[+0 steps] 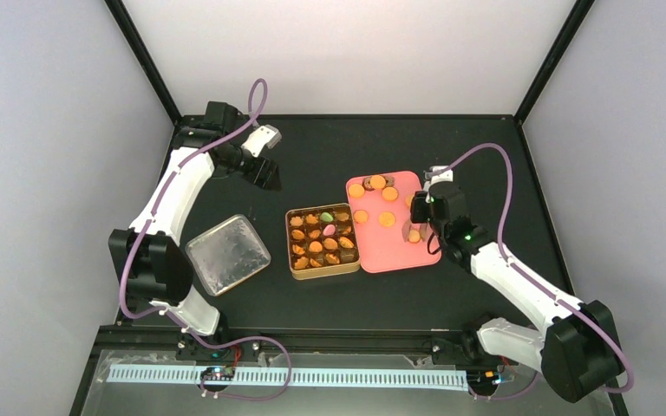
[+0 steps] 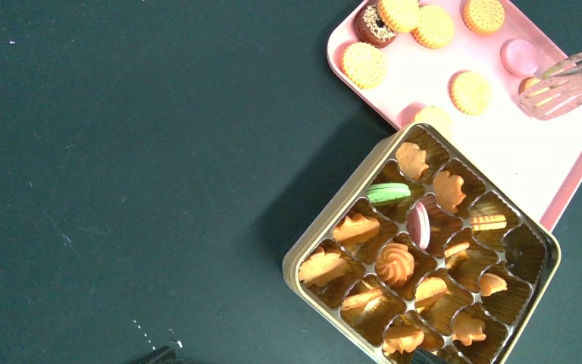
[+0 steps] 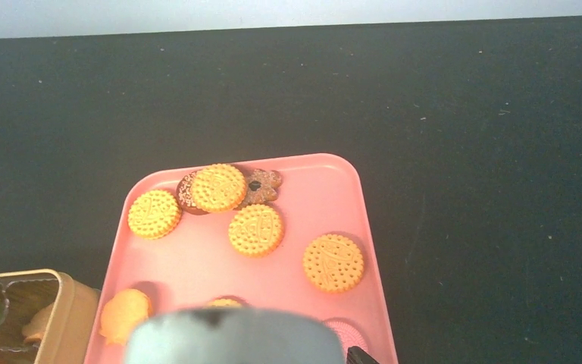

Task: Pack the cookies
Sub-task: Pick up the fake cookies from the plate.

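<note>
Looking down on the black table [image 1: 451, 156] now. Holding the metal tongs [image 2: 568, 83] in the right gripper [image 1: 421, 221], clamped on the handle, low over the right side of the pink tray [image 2: 500, 144]. Tong blades a little apart at the tips, right over an orange cookie [image 2: 531, 82] half hidden beneath them; cannot tell whether pinching it or only hovering. Just beside that, a pink cookie [image 2: 519, 57], flat on the tray. More loose ones scattered across the tray: round golden biscuits [image 2: 433, 26], and at the far end a dark brown biscuit [image 2: 371, 26] tucked partly under a golden one. Over to the brown tin [image 2: 352, 199], right up against the tray's left edge: cups mostly filled with orange-golden cookies [image 2: 394, 262], plus a green cookie [image 2: 388, 193] and a pink sandwich cookie [image 2: 418, 225] standing on edge. Off at the far left of the table, the left gripper [image 1: 264, 173], well apart from tin and tray; cannot tell whether spread or pressed together. Left of the tin, a silver lid [image 1: 227, 253], lying apart from it.
</note>
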`<state>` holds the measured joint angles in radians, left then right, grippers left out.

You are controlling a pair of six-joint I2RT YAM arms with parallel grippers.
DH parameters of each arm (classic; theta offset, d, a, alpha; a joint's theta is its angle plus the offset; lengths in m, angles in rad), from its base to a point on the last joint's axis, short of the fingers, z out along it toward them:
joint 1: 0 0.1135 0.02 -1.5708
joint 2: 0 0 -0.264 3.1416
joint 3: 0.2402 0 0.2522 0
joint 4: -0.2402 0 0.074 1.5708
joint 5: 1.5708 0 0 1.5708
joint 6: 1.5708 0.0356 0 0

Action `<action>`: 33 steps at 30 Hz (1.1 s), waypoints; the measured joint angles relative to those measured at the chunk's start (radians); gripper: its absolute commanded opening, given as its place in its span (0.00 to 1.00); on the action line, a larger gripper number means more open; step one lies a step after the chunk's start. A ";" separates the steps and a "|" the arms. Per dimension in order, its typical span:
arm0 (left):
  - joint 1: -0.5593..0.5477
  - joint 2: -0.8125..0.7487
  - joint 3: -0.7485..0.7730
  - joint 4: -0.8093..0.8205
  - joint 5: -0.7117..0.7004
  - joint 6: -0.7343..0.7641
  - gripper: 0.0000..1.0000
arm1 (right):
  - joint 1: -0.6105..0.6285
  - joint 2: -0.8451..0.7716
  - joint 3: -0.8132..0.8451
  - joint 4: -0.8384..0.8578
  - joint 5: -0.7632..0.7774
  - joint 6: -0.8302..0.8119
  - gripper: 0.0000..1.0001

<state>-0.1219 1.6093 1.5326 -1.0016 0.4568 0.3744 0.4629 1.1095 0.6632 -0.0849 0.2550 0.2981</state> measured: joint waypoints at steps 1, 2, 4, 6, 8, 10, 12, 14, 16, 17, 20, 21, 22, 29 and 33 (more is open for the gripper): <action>0.000 0.000 0.000 0.000 0.001 0.000 0.80 | 0.007 0.000 -0.002 0.000 0.013 0.000 0.37; 0.000 0.000 0.000 0.000 0.001 0.000 0.80 | 0.011 0.000 -0.003 -0.002 0.022 -0.001 0.37; 0.001 0.000 0.000 0.000 0.004 0.000 0.80 | 0.018 0.000 -0.007 -0.010 0.040 -0.001 0.37; 0.002 0.000 0.000 0.000 0.008 0.000 0.80 | 0.024 0.000 -0.009 -0.011 0.057 -0.001 0.37; 0.003 0.000 0.000 0.001 0.012 0.000 0.80 | 0.031 0.000 -0.009 -0.011 0.068 -0.003 0.37; 0.003 0.000 0.000 0.001 0.016 0.000 0.80 | 0.037 0.000 -0.009 -0.011 0.073 -0.003 0.37; 0.003 0.000 0.000 0.002 0.018 0.000 0.80 | 0.039 0.000 -0.009 -0.011 0.076 0.000 0.35; 0.003 0.000 0.000 0.002 0.019 0.000 0.80 | 0.039 0.000 -0.010 -0.010 0.075 0.011 0.31; 0.003 0.000 0.000 0.003 0.019 0.000 0.80 | 0.040 0.000 -0.015 -0.003 0.075 0.024 0.27; 0.003 0.000 0.000 0.003 0.019 0.000 0.80 | 0.040 0.000 -0.016 -0.001 0.075 0.027 0.26; 0.003 0.000 0.000 0.003 0.019 0.000 0.80 | 0.040 0.002 -0.016 0.003 0.075 0.035 0.22; 0.003 0.000 0.000 0.003 0.019 0.000 0.80 | 0.040 0.002 -0.016 0.003 0.075 0.036 0.20; 0.003 0.000 0.000 0.003 0.019 0.000 0.79 | 0.040 0.002 -0.016 0.003 0.075 0.036 0.18; 0.003 0.000 -0.002 0.005 0.019 0.000 0.79 | 0.043 -0.014 -0.008 -0.022 0.066 0.032 0.16; 0.009 0.000 -0.012 0.004 0.018 0.000 0.80 | 0.081 -0.044 0.029 -0.050 0.058 0.021 0.15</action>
<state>-0.1131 1.6093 1.5208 -0.9977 0.4751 0.3744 0.5442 1.0653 0.6926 -0.1352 0.3134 0.3191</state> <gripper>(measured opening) 0.796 0.281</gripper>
